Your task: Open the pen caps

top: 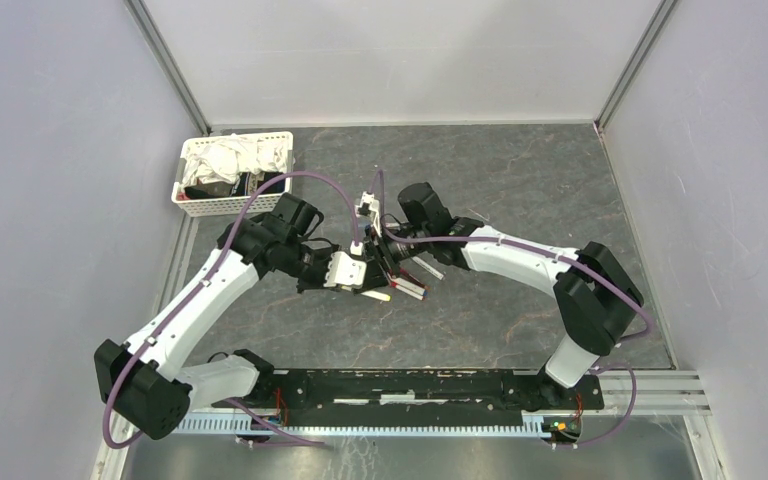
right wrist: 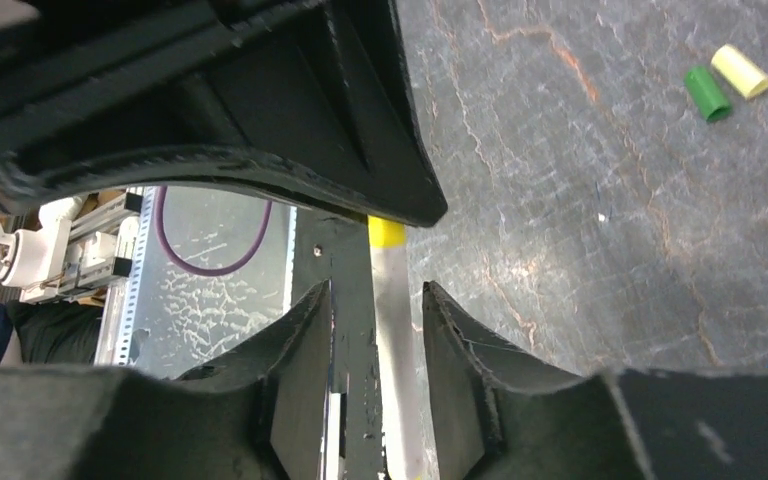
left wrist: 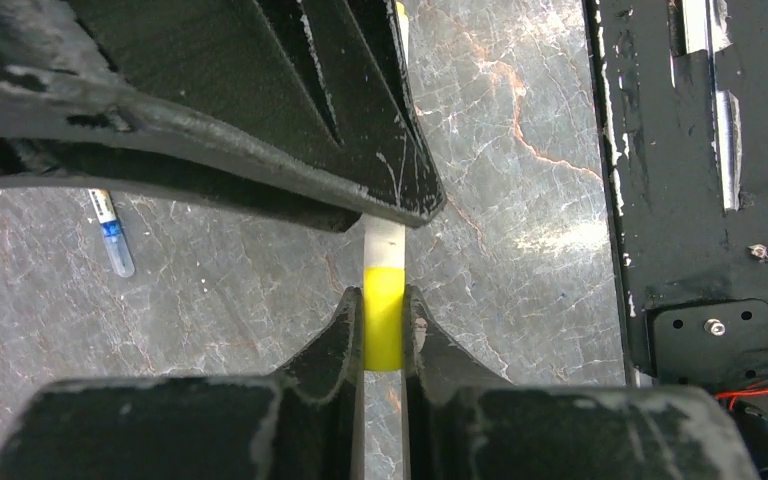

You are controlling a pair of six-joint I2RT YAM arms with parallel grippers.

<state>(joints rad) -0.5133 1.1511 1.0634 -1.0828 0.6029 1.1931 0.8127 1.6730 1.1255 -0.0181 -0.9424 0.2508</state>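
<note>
My left gripper (left wrist: pixel 383 295) is shut on the bright yellow end (left wrist: pixel 383 325) of a pen held above the table. I cannot tell whether that end is a cap. The pen's white barrel (right wrist: pixel 392 300) runs between the parted fingers of my right gripper (right wrist: pixel 378 290), which is open, with a gap on its left side. In the top view the two grippers, left (top: pixel 365 276) and right (top: pixel 385 256), meet at the table's middle. More pens (top: pixel 410 287) lie just beside them. A loose green cap (right wrist: pixel 708 93) and a pale yellow cap (right wrist: pixel 742 71) lie on the table. A blue-ended pen (left wrist: pixel 112 232) lies apart.
A white basket (top: pixel 195 205) of cloths stands at the back left. The black mounting rail (top: pixel 410 385) runs along the near edge. Grey walls close in the table on three sides.
</note>
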